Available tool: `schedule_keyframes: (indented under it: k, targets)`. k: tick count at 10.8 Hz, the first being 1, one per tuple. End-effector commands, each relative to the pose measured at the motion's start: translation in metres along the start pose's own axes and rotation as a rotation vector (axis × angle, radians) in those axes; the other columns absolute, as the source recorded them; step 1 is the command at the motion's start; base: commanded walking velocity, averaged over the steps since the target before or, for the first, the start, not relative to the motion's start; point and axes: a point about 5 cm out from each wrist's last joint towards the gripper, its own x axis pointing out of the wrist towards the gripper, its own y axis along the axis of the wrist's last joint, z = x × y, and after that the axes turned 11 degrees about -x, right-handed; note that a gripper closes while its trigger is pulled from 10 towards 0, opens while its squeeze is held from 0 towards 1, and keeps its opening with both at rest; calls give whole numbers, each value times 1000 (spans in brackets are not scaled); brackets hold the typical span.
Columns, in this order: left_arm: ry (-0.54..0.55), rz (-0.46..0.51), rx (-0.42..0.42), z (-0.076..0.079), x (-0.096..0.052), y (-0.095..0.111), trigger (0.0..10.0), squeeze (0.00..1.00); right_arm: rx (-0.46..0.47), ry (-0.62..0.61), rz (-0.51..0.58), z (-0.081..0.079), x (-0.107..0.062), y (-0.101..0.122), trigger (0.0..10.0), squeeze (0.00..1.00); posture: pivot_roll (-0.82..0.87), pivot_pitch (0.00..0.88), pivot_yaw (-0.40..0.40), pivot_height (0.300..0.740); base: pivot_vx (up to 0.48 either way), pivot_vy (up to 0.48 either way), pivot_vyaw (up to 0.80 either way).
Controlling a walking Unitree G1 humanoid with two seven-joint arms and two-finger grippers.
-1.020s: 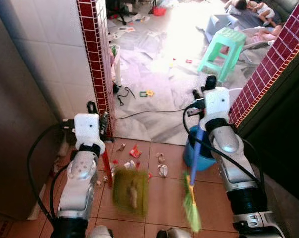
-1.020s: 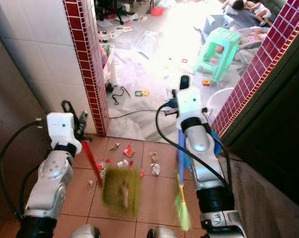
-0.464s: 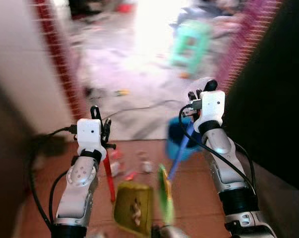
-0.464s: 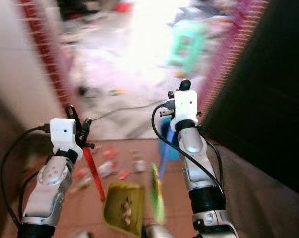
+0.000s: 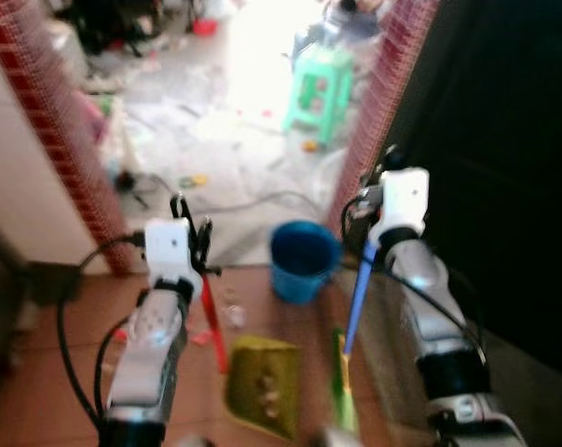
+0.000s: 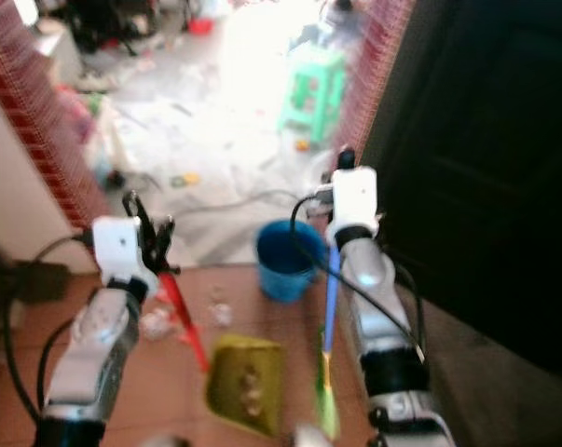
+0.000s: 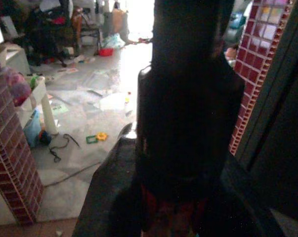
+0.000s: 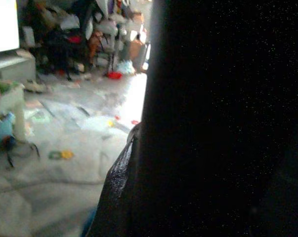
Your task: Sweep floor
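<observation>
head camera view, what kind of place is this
Likely a lived-in home: a terracotta-tiled floor by a red-tiled pillar, opening onto a cluttered room with a green plastic stool and a blue bucket.

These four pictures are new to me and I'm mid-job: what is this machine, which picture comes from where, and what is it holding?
It is a humanoid robot with two silver arms. The two wide pictures come from its head camera, looking down and blurred by motion. The two dark ones come from cameras on its wrists, blocked mostly by the grippers' own black fingers. The left end effector holds the red handle of a yellow-green dustpan with bits of litter in it. The right end effector holds a blue-handled broom with green bristles. On the terracotta tiled floor stands a blue bucket, with scraps beside the dustpan handle. Beyond lies a bright, littered room with a green stool.
</observation>
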Motion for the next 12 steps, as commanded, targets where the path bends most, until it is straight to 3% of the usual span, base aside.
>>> schedule_keyframes:
  k: [1, 5, 7, 12]
  targets:
    - [-17, 52, -17, 6, 2, 11, 10000, 0, -9, -23, 27, 8, 1, 5, 10000, 0, -65, 0, -34, 740, 0, 0, 0]
    - [57, 98, -29, -7, 3, 21, 10000, 0, -21, -19, 25, 10, 1, 3, 10000, 0, -66, 0, -38, 740, 0, 0, 0]
    - [134, 194, -71, -19, 7, 47, 10000, 0, -28, -19, 19, 12, 2, 1, 10000, 0, -66, 0, -41, 740, 0, 0, 0]
    - [189, 360, -96, -31, 14, 102, 10000, 0, -36, -11, 19, 10, 3, 0, 10000, 0, -60, 0, -47, 740, 0, 0, 0]
